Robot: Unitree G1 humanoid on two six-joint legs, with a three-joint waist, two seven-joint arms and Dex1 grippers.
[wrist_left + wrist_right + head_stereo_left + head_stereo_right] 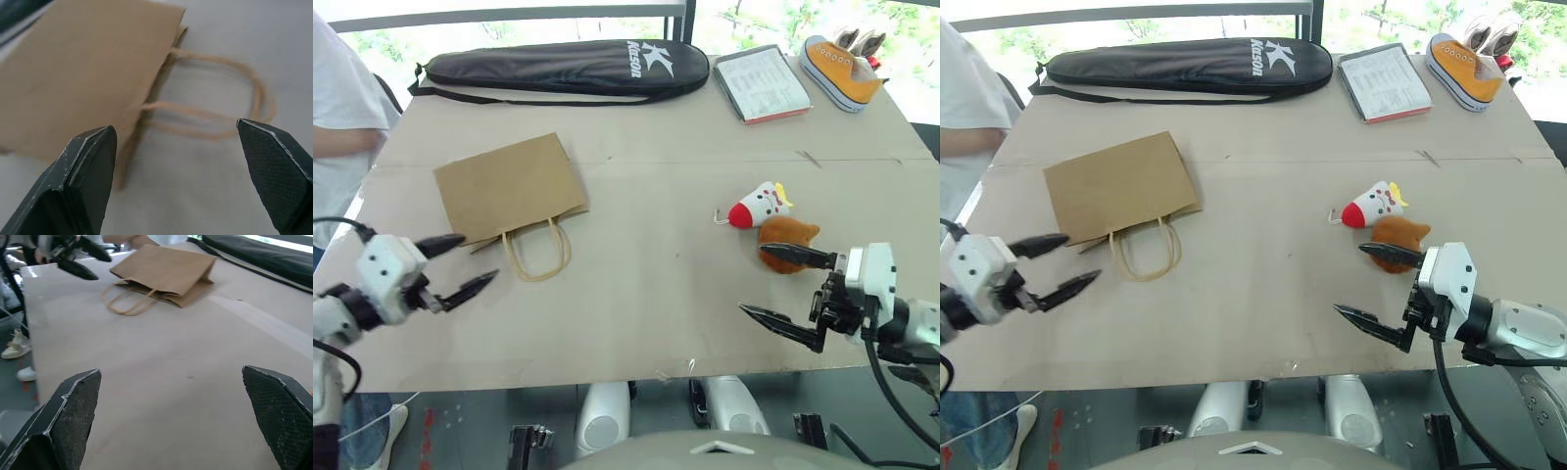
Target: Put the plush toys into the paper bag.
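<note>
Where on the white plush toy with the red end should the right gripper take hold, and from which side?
Grip the white plush toy across its white middle, coming from above. It lies on its side with the orange-brown plush toy close beside it on the robot's side, so a low approach by the open right gripper would likely push that one first.

Light: I read bright daylight from the windows behind the far edge of the pale cardboard-covered table (666, 294) | Glare: windows overexposed | Shadows: soft, faint | Focus: head views sharp; left wrist view soft on the flat brown kraft paper bag (83, 68) | Blur: paper bag's handles defocused.
</note>
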